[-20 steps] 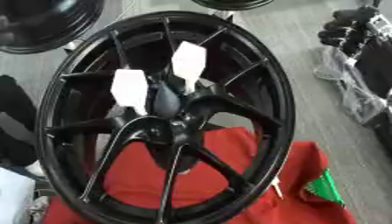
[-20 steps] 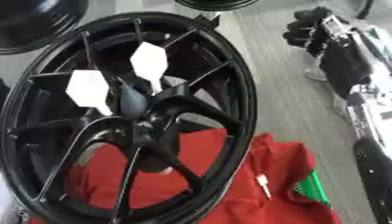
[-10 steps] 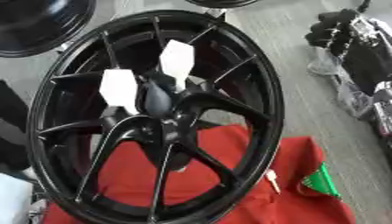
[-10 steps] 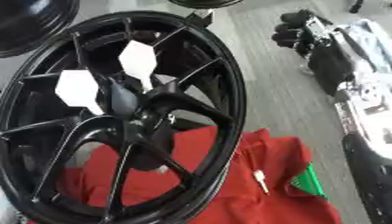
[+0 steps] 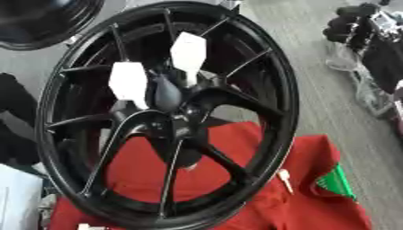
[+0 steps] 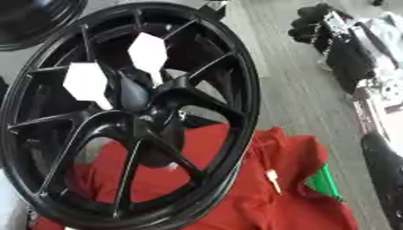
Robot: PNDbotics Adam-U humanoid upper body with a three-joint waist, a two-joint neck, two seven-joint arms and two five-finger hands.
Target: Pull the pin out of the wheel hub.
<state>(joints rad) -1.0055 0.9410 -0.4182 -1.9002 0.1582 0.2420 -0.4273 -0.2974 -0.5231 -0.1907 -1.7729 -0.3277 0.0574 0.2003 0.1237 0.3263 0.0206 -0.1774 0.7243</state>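
A large black wheel [image 5: 169, 112] stands tilted on a red cloth [image 5: 236, 197]. Two white pins with flat six-sided heads, one on the left [image 5: 128, 83] and one on the right [image 5: 188, 51], stick out of the hub [image 5: 169, 96] near its centre. A small white pin [image 5: 283, 179] lies loose on the cloth, right of the rim. My right hand [image 6: 312, 21] hangs at the upper right, far from the wheel and touching nothing that I can see. A dark shape [image 5: 12, 121] fills the left edge; I cannot make out what it is.
A second black wheel [image 5: 39, 22] lies at the top left. A green patch [image 5: 337, 182] shows at the cloth's right edge. Dark and silver robot parts [image 6: 370, 67] line the right side. Grey floor [image 5: 323, 108] runs between the wheel and those parts.
The whole picture has shifted, so the camera has moved. The wheel, its two pins and the loose pin keep their places relative to each other.
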